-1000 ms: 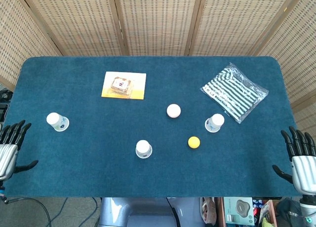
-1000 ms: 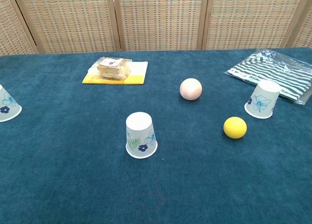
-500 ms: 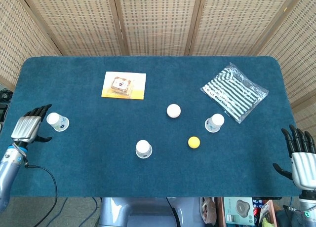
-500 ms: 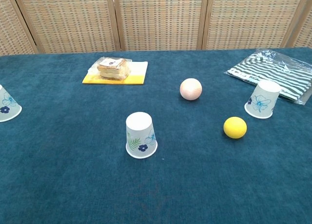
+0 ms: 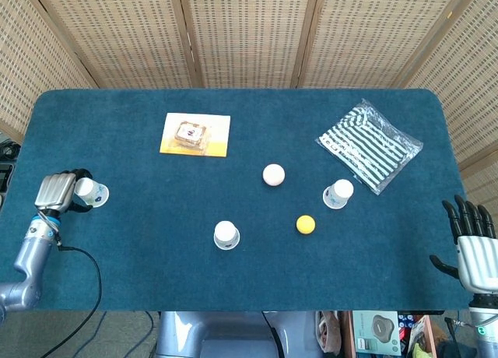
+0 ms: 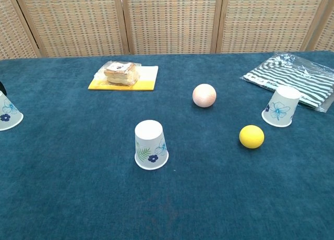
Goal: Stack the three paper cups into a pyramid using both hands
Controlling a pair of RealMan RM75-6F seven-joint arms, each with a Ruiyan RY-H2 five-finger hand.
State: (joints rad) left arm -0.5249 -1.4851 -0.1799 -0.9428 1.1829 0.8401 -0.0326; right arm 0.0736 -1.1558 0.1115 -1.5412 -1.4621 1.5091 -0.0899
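Note:
Three upside-down white paper cups with blue flower prints stand apart on the blue table. The left cup [image 5: 93, 192] [image 6: 7, 114] has my left hand [image 5: 57, 191] against its left side, fingers and thumb curving around it; how firmly it grips is unclear. Only a dark fingertip of that hand shows at the chest view's left edge. The middle cup [image 5: 226, 235] [image 6: 151, 145] stands near the front edge. The right cup [image 5: 338, 194] [image 6: 281, 106] stands beside the striped bag. My right hand [image 5: 471, 246] hangs past the table's right edge, fingers spread, holding nothing.
A pink ball [image 5: 273, 174] [image 6: 204, 95] and a yellow ball [image 5: 306, 224] [image 6: 251, 136] lie between the middle and right cups. A wrapped sandwich on a yellow card [image 5: 195, 135] [image 6: 122, 75] lies at the back left. A striped bag [image 5: 369, 145] [image 6: 292, 77] lies at the back right.
My left hand has come down from the table's left edge to the left cup and its fingers have curled around it. The cups and the right hand have stayed put.

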